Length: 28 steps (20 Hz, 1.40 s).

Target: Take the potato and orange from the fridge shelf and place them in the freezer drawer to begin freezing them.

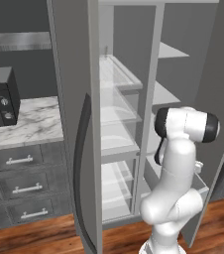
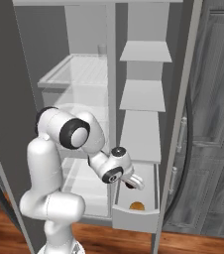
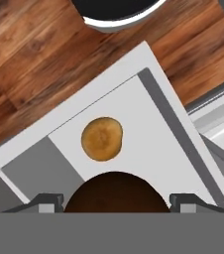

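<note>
- In the lower middle of the hand view, the tool (image 3: pixel 115 201) is seen pointing straight down into the freezer drawer (image 3: pixel 156 106), with a dark, round, brown ball held between its two finger tips.
- That ball is judged to be the orange (image 3: pixel 115 189), darkened by shadow. The tool is closed against it from both sides, one tip to the left of the ball and one to the right.
- Just above the held ball in the same view, a duller tan lump lies on the pale drawer floor, apart from the walls. It is taken to be the potato (image 3: pixel 102 139), so that half of the task appears done.
- In the right base view, the tool (image 2: pixel 132 184) is found at lower centre, hanging over the pulled-out freezer drawer (image 2: pixel 134 218). The potato (image 2: pixel 137 206) lies directly below it and slightly toward the drawer front.
- The relation that matters for the release: bare drawer floor lies under the orange, with the potato near. If the orange is let go here, it may land against the potato or roll to it.
- The potato's long axis cannot be told with confidence; its outline is nearly round.
- No brand, label or writing can be read anywhere, not even on the microwave (image 1: pixel 0 99) at the left edge of the left base view.
</note>
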### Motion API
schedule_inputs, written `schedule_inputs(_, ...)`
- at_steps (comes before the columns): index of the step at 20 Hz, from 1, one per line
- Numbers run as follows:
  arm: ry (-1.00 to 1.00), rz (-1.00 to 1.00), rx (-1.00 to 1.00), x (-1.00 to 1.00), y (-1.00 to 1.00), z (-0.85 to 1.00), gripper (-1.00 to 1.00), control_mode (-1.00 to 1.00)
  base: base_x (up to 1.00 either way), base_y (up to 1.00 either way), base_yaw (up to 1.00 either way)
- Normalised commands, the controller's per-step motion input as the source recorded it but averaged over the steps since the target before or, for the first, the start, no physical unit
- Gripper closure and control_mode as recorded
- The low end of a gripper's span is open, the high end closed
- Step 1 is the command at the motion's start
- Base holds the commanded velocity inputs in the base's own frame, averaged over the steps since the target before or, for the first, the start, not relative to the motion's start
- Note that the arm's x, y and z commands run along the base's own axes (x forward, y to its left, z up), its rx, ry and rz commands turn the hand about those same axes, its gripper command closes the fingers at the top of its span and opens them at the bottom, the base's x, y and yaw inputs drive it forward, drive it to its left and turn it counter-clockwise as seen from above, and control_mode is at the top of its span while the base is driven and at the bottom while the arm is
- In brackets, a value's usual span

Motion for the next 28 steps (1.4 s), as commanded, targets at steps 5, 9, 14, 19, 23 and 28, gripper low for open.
schedule_inputs(5,0.00,0.00,0.02,0.08,-0.25,-0.18,1.00,-1.00,0.00,0.00,0.00)
schedule_inputs(9,0.00,0.00,0.00,0.16,-0.16,-0.20,1.00,-1.00,0.00,0.00,0.00)
schedule_inputs(14,0.00,0.00,0.00,0.14,-0.14,-0.27,1.00,-1.00,0.00,0.00,0.00)
schedule_inputs(19,0.00,0.00,0.00,0.17,-0.13,-0.27,1.00,-1.00,0.00,0.00,0.00)
schedule_inputs(23,0.00,0.00,0.00,0.16,-0.19,-0.23,1.00,-1.00,0.00,0.00,0.00)
schedule_inputs(28,0.00,0.00,0.00,0.29,-0.11,-0.18,1.00,-1.00,0.00,0.00,0.00)
